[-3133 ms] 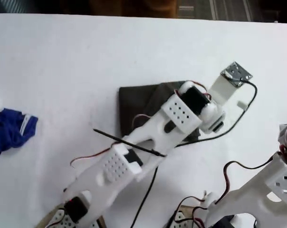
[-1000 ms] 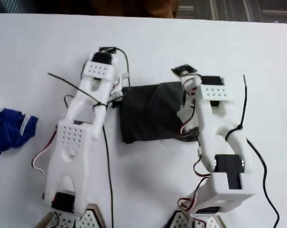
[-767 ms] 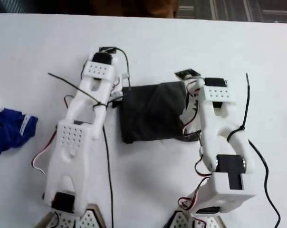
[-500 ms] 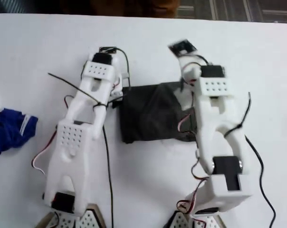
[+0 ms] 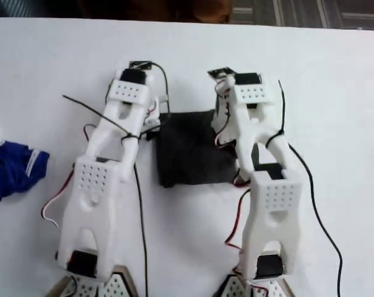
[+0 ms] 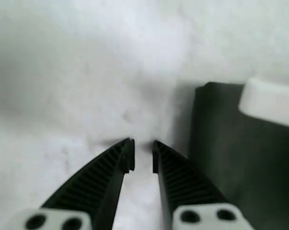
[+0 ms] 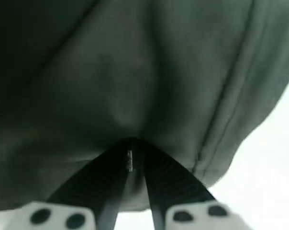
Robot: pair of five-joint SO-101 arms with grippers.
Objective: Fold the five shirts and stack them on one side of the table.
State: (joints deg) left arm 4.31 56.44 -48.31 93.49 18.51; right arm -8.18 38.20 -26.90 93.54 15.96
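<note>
high view: a dark shirt (image 5: 190, 148) is seen folded into a compact rectangle near the middle of the white counter (image 5: 63, 55). a crumpled blue shirt (image 5: 13, 173) is seen at the counter's left edge, well apart from the dark one. the left arm (image 5: 106, 167) is stretched along the left side of the dark shirt, with its head just beside the shirt's far left corner. the right arm (image 5: 261, 161) is laid over the right part of the dark shirt, and that edge of the fabric is covered by it.

left wrist view: the left pincer (image 6: 142, 155) is held low over bare counter (image 6: 87, 72), its two ribbed fingers (image 6: 106, 177) parted by a narrow gap with nothing between them. the dark shirt (image 6: 216, 163) is seen just beside the pincer, its straight edge close to one finger but not gripped. a white part of the other arm (image 6: 271, 100) is seen resting over the shirt farther off.

right wrist view: the right pincer (image 7: 130, 160) is drawn together on a pinch of the dark shirt (image 7: 135, 72), and the cloth is gathered into creases at the tips. a hemmed edge is seen running down one side, with white counter (image 7: 273, 182) beyond it.
</note>
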